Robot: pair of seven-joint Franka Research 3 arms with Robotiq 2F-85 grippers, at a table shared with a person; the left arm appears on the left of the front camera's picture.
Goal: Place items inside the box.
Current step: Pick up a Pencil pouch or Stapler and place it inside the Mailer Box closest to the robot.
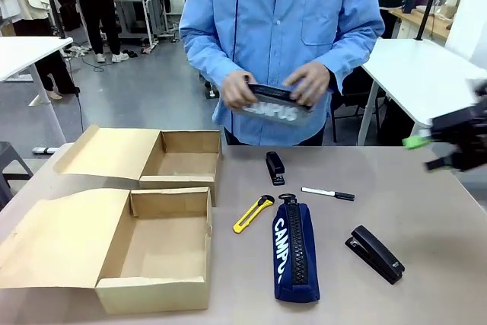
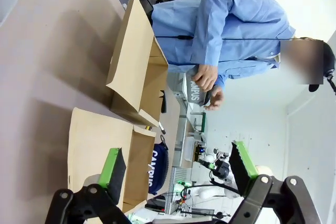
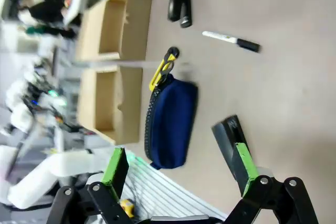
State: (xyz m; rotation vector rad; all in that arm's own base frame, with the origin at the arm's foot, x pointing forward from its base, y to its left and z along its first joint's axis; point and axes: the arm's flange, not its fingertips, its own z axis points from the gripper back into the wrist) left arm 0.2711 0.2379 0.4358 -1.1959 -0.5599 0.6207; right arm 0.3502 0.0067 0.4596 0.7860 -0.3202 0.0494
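Right gripper (image 3: 181, 166) hangs well right of the navy CAMPUS pencil case (image 1: 295, 253), spread wide and empty — left gripper (image 2: 177, 166) likewise. Left of the case lies the utility knife (image 1: 253, 214), then the open cardboard box (image 1: 152, 294).

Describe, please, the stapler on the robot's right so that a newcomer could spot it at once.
On the table, find the navy CAMPUS pencil case in the middle. The stapler lies to its right, apart from it, set diagonally. Unlike the other black stapler near the far edge, it sits on the robot's side.
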